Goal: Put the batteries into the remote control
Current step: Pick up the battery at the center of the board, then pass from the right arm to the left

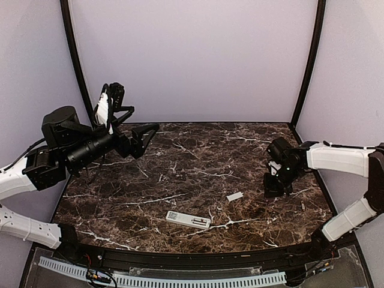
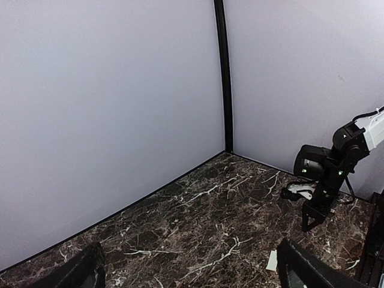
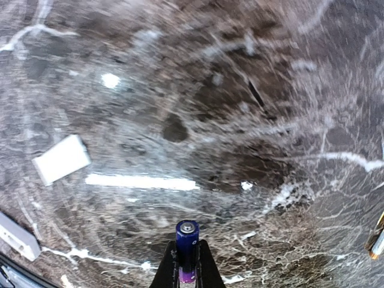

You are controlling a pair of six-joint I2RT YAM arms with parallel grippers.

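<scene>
Top external view: the remote control point(image 1: 188, 219) is seen lying flat on the dark marble table point(image 1: 180, 162). It is close to the table's near edge, roughly midway between the two arm bases, with its long axis running left to right at a slight tilt. A small, flat white piece point(image 1: 234, 196) is laid on the table just beyond the remote control's right end, apart from it.

The right gripper point(image 1: 277, 187) is pointed downward over the table, to the right of the remote control and farther back, well apart from it. Whether its tips touch the surface cannot be told. In the right wrist view its fingers point(image 3: 210, 273) are pressed onto a battery point(image 3: 187, 235), a blue-violet cylinder held lengthwise between them with its metal end cap pointed away from the wrist. In that blurred view the white piece point(image 3: 62, 158) is shown at the left. A white corner at the lower left edge may be the remote control, though that cannot be confirmed.

The left gripper point(image 1: 141, 122) is held raised, far to the left of the remote control and behind it, well above the table, with its jaws spread wide. In the left wrist view its two dark fingertips point(image 2: 84, 273) are seen at the bottom corners, widely separated, and the right arm point(image 2: 327, 171) is visible across the table.
</scene>
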